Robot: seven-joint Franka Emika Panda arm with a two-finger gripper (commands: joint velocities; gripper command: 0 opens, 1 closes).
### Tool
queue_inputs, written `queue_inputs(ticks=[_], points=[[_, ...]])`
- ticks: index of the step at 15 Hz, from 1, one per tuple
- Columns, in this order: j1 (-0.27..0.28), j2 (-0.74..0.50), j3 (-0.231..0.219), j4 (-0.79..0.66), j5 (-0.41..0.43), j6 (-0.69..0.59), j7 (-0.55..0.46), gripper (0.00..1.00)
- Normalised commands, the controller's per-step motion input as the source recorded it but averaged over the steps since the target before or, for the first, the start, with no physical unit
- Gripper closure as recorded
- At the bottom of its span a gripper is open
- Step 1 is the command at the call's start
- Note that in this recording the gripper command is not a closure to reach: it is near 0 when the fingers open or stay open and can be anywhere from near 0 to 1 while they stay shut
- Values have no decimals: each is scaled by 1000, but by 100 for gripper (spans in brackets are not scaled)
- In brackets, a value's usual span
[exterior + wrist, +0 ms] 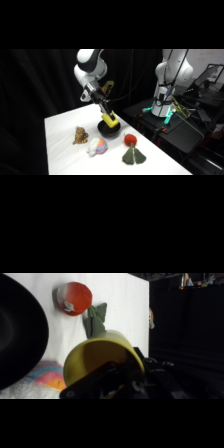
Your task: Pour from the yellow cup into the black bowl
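Note:
The yellow cup hangs tilted over the black bowl, which sits near the table's far right side. My gripper is shut on the cup from above. In the wrist view the yellow cup fills the lower middle with its mouth facing the camera, and the black bowl curves across the left side. The gripper's black linkage wraps the cup's lower edge. What is inside the cup cannot be seen.
A red ball-like thing and a dark green fan-shaped thing lie right of the bowl. A pink-blue-white egg-shaped toy and a brown figure lie to its left. The table's right edge borders dark equipment.

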Motion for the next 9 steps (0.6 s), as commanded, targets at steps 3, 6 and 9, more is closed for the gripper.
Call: queue_inputs(ticks=[3, 6, 9], points=[[-131, 433, -5, 422, 125, -441, -294, 13], [-91, 319, 11, 376, 73, -358, -138, 13], [-58, 162, 28, 297, 55, -290, -57, 13]])
